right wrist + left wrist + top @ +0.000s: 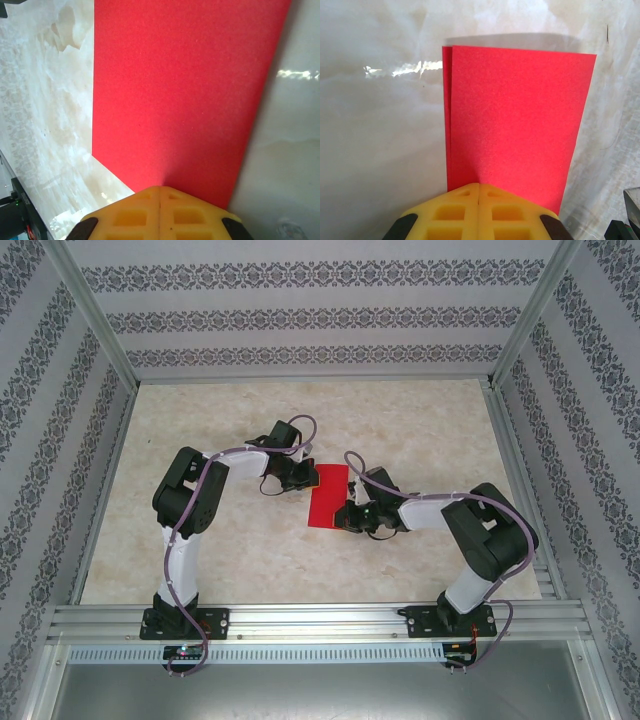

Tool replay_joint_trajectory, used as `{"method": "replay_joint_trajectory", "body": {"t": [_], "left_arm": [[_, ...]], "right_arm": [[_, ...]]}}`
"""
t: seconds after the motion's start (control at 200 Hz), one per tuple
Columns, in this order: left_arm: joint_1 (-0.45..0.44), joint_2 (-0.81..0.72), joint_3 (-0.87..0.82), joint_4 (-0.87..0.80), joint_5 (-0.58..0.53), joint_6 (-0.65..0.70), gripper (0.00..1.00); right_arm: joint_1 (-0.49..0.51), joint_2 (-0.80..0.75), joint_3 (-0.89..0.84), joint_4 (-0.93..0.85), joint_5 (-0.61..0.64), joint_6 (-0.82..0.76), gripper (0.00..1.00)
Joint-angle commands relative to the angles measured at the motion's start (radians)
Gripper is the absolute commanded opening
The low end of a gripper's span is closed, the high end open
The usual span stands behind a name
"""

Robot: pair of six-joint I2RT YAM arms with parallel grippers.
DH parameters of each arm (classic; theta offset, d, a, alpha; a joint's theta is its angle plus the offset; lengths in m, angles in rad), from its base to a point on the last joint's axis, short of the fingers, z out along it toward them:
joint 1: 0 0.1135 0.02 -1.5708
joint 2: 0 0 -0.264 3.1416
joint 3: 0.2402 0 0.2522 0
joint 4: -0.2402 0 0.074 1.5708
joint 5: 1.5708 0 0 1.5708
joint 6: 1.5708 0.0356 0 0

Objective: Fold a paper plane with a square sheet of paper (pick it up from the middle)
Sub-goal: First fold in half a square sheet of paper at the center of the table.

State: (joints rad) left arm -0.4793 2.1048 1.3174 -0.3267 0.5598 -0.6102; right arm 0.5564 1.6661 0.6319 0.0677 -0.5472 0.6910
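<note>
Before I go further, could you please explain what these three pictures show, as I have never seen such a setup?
These are two small robot arms bolted at the near edge of a pale table. One picture looks down from above and behind them. The other two come from a camera on each wrist, so the yellow wedge at the bottom is that arm's own fingers. On the table lies a red sheet of paper, folded in half: two layers show along one edge. The left gripper and the right gripper are both shut, their tips touching the paper from opposite sides. Neither visibly pinches it.
</note>
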Motion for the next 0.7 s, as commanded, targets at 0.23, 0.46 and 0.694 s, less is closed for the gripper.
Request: {"method": "replay_joint_trajectory", "body": {"t": [0.23, 0.46, 0.694], "left_arm": [[-0.011, 0.093, -0.070, -0.204, -0.184, 0.022, 0.00], [-0.014, 0.094, -0.069, -0.204, -0.184, 0.023, 0.00], [-0.014, 0.095, -0.071, -0.207, -0.195, 0.019, 0.00]], "right_arm": [[-0.024, -0.026, 0.130, -0.025, 0.074, -0.012, 0.06], [-0.032, 0.072, 0.170, -0.033, 0.059, -0.024, 0.06], [-0.029, 0.109, 0.128, -0.040, 0.034, -0.027, 0.06]]}}
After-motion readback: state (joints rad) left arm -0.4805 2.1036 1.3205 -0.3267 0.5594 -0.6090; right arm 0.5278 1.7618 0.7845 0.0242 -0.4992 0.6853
